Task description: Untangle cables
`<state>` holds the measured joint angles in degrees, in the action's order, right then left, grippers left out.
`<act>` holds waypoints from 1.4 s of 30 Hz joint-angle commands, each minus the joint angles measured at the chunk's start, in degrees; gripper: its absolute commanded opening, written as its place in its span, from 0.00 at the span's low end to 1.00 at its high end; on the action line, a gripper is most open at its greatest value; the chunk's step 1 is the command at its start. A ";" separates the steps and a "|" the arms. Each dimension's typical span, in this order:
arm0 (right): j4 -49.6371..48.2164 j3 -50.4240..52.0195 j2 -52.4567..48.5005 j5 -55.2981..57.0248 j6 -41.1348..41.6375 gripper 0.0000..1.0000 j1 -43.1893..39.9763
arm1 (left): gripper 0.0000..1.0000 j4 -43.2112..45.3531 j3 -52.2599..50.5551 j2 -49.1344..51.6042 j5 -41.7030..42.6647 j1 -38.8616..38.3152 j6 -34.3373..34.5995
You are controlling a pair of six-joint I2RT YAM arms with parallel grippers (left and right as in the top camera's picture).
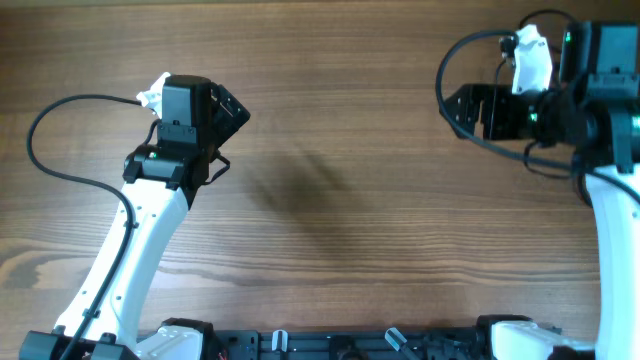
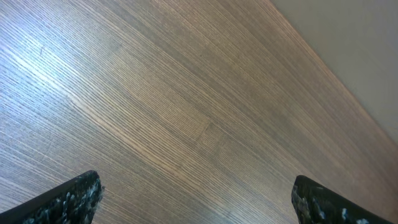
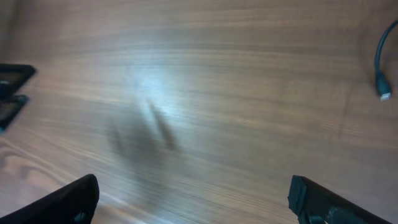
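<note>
- Wood-grain table (image 3: pixel 249 124) across the whole frame, with a pale glare patch left of centre.
- Right gripper (image 3: pixel 196 205) at the bottom edge, spread wide, with only bare wood between its two dark fingers (image 3: pixel 74 199) and nothing held.
- Soft, blurred shadow (image 3: pixel 140 134) on the wood, above the gap and to its left.
- Thin black cable (image 3: pixel 377 59) curving down the right edge and ending in a small light plug (image 3: pixel 385 96), well apart from both fingers.
- Two dark angular shapes (image 3: pixel 12 78) cut off at the left edge; too little visible to identify.
</note>
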<state>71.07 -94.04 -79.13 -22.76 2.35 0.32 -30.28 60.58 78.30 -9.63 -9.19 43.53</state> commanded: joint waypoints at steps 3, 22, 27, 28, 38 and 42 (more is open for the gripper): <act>1.46 -0.61 4.90 1.36 15.04 1.00 0.15 | 1.00 -0.02 0.20 -0.61 -0.94 0.35 -1.31; 5.99 0.52 8.85 11.17 14.16 1.00 0.15 | 1.00 -0.02 0.20 -0.61 -0.94 0.35 -1.31; -3.21 7.76 20.63 21.57 14.21 1.00 0.15 | 1.00 -0.02 0.20 -0.61 -0.94 0.35 -1.31; -5.88 10.08 23.23 23.12 14.21 1.00 0.15 | 1.00 -0.02 0.20 -0.61 -0.94 0.35 -1.31; -31.87 38.29 48.30 35.69 14.23 1.00 0.15 | 1.00 -0.02 0.20 -0.61 -0.94 0.35 -1.31; -40.26 48.50 55.76 37.59 14.34 1.00 0.15 | 1.00 -0.02 0.20 -0.61 -0.94 0.35 -1.31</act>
<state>36.67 -51.55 -27.75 10.72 16.32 0.34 -30.44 60.58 78.30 -9.63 -9.19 43.53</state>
